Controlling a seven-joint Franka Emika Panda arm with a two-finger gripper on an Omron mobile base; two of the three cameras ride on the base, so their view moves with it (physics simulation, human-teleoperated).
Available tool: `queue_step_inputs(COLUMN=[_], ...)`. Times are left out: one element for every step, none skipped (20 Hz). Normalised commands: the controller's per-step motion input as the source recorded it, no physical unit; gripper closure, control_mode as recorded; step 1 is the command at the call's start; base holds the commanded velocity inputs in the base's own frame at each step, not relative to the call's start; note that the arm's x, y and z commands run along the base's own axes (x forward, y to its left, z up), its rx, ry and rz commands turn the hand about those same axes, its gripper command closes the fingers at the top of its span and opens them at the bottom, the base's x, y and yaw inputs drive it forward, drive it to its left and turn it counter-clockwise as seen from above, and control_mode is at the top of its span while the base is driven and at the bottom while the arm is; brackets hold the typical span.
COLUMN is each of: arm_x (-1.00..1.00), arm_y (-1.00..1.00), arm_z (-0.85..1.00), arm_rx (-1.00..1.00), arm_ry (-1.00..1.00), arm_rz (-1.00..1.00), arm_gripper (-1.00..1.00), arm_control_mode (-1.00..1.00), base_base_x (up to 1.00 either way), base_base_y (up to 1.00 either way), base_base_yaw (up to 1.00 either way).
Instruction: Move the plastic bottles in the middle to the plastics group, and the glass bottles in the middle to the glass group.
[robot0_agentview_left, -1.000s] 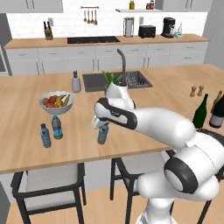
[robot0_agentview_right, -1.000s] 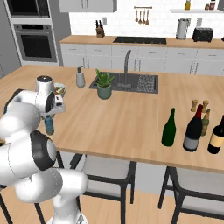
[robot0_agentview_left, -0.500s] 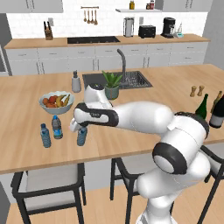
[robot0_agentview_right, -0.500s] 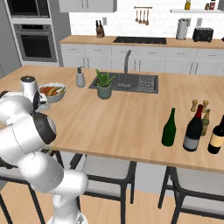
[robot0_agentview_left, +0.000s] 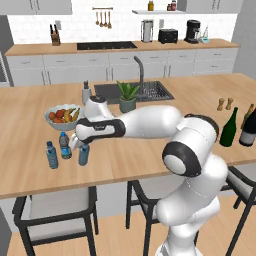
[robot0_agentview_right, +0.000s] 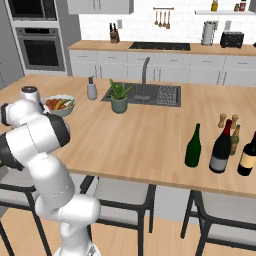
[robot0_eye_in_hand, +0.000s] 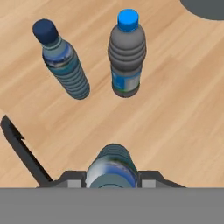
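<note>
Left base view has the arm stretched way out to its left across the wooden counter (robot0_agentview_left: 30, 120), with the gripper (robot0_agentview_left: 80, 148) down low and closed on a small clear-bluish water bottle (robot0_agentview_left: 83, 154), which stands upright, apparently on the counter, just right of the two bottles of the plastics group: a blue-labelled small bottle (robot0_agentview_left: 64, 145) and a pale blue one (robot0_agentview_left: 52, 155). Right behind them sits a fruit bowl (robot0_agentview_left: 62, 116), so that corner is fairly crowded (the bowl's edge also pokes into the top right of the hand view). Further back there's a potted plant (robot0_agentview_left: 127, 96), a soap dispenser (robot0_agentview_left: 86, 92) and the sink (robot0_agentview_left: 150, 91). In the hand view the held bottle (robot0_eye_in_hand: 112, 167) sits right between the fingertips, ribbed and see-through, while the other two bottles (robot0_eye_in_hand: 127, 54) (robot0_eye_in_hand: 63, 61) stand apart ahead of it, one with a bright blue cap, one with a darker cap. Over on the far right, the tall green wine bottle (robot0_agentview_right: 193, 146) stands by itself near the counter's front edge, just left of the glass group: a dark bottle with a white label (robot0_agentview_right: 222, 148) and another one with a pale label (robot0_agentview_right: 248, 154), with two little wooden shakers (robot0_agentview_right: 222, 120) behind.
</note>
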Motion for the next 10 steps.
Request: queue_step_inputs(arm_x=[0.26, 0.3, 0.28, 0.32, 0.32, 0.31, 0.28, 0.21, 0.14, 0.11], arm_y=[0.01, 0.0, 0.0, 0.09, 0.12, 0.1, 0.06, 0.1, 0.12, 0.17], arm_z=[-0.39, -0.37, -0.32, -0.24, -0.21, -0.2, -0.18, -0.22, -0.25, -0.29], arm_rx=[0.0, 0.0, 0.0, 0.0, 0.0, 0.0, 0.01, 0.01, 0.01, 0.01], arm_ry=[0.01, 0.0, 0.0, 0.0, 0.0, -0.02, -0.04, -0.06, -0.06, -0.08], arm_rz=[0.03, 0.03, 0.03, 0.03, 0.02, 0.02, 0.02, 0.03, 0.03, 0.02], arm_gripper=[1.0, 1.0, 1.0, 1.0, 1.0, 1.0, 1.0, 1.0, 1.0, 1.0], arm_control_mode=[-1.0, -1.0, -1.0, -1.0, -1.0, -1.0, -1.0, -1.0, -1.0, -1.0], base_base_x=[0.0, 0.0, 0.0, 0.0, 0.0, 0.0, 0.0, 0.0, 0.0, 0.0], base_base_y=[0.0, 0.0, 0.0, 0.0, 0.0, 0.0, 0.0, 0.0, 0.0, 0.0], base_base_yaw=[0.0, 0.0, 0.0, 0.0, 0.0, 0.0, 0.0, 0.0, 0.0, 0.0])
